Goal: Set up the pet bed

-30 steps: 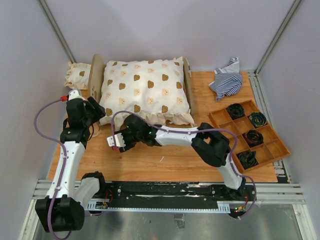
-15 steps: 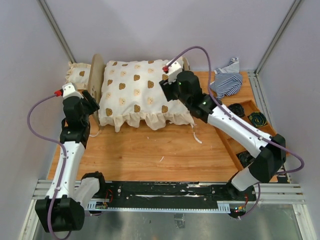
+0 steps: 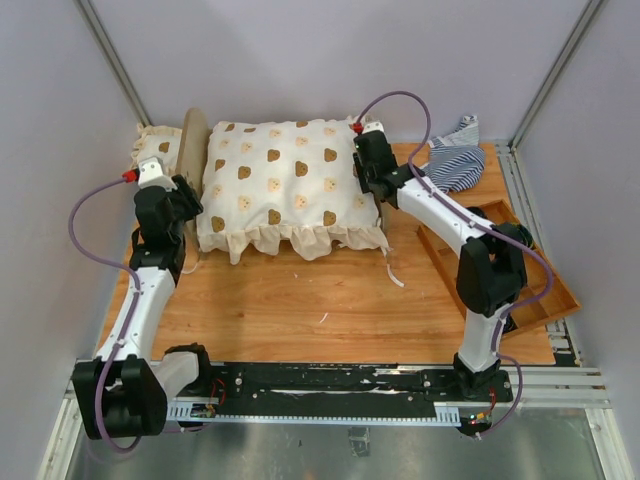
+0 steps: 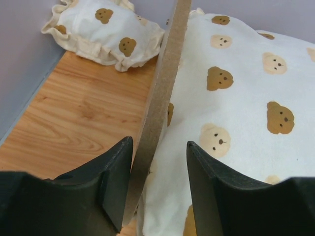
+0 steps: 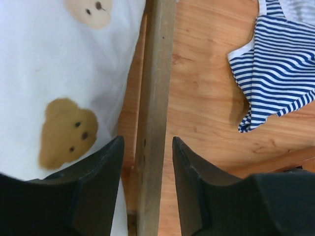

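The pet bed shows as a light-wood left end board (image 3: 192, 140) at the back of the table; most of its frame is hidden under a large cream bear-print cushion (image 3: 285, 185). My left gripper (image 3: 183, 208) is open and straddles the left end board (image 4: 162, 83) together with the cushion's edge (image 4: 246, 98). Its left finger (image 4: 115, 182) is close against the board. My right gripper (image 3: 366, 182) is open astride the right end board (image 5: 155, 98), with a gap on each side. The cushion (image 5: 59, 73) lies just left of that board.
A small bear-print cushion (image 3: 155, 150) lies outside the left end board, against the wall. A blue-and-white striped cloth (image 3: 455, 160) lies at the back right. A compartmented wooden tray (image 3: 500, 265) holding dark coiled items stands at the right edge. Walls close in on three sides.
My right arm swung from the table in front of the bed up to the right end board. My left gripper shifted onto the left end board. The cushion's front edge has settled.
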{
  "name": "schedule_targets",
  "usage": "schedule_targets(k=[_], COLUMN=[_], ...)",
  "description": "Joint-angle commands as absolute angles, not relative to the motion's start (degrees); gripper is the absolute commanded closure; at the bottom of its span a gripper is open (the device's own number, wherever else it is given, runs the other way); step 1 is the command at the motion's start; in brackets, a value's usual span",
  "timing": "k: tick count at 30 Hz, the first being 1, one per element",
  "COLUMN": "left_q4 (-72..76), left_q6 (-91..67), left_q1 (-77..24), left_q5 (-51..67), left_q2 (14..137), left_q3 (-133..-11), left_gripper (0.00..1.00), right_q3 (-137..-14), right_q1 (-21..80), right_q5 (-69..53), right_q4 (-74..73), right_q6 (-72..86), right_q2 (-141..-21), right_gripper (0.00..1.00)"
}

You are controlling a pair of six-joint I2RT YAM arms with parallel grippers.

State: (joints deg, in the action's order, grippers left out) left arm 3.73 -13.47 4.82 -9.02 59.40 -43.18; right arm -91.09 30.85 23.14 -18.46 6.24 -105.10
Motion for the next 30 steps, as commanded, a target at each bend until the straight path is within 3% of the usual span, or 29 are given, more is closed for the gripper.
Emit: schedule_targets(k=[1, 7, 11, 21, 24, 30], left_q4=[11.63, 14.64, 15.54, 16.10, 11.19, -8.66], left_q6=[-11.13, -10.77, -13.24, -19.55, -20.73, -18.99], left_q1=[5.25, 5.27, 5.25, 5.10, 5.10, 5.08], left_q5=[-4.18, 0.88, 7.51, 20.23, 18.48, 3.44], left_q2=[60.57, 64.55, 66.20, 68.65, 68.29, 69.18], left_q3=[-41.96, -43.54, -44.76, -46.20, -48.93, -61.65], left_gripper=[0.51, 0.57, 0.63, 0.66, 0.53, 0.29], right_q3=[-95.01, -84.74, -76.92, -63.50, -60.88, -59.10], right_q1=[29.00, 29.28, 29.37, 29.62, 29.62, 29.53], right_q5=[26.63, 24.32, 23.44, 23.03, 23.37, 21.78], right_q4=[-24.90, -25.15, -24.69, -23.17, -21.97, -22.51], right_q6=[11.54, 12.44, 15.29, 24.88, 26.38, 24.15], right_q2=[-108.10, -100.80, -94.05, -80.58, -77.08, -71.22], right_gripper=[0.62, 0.88, 0.98, 1.00, 0.90, 0.46])
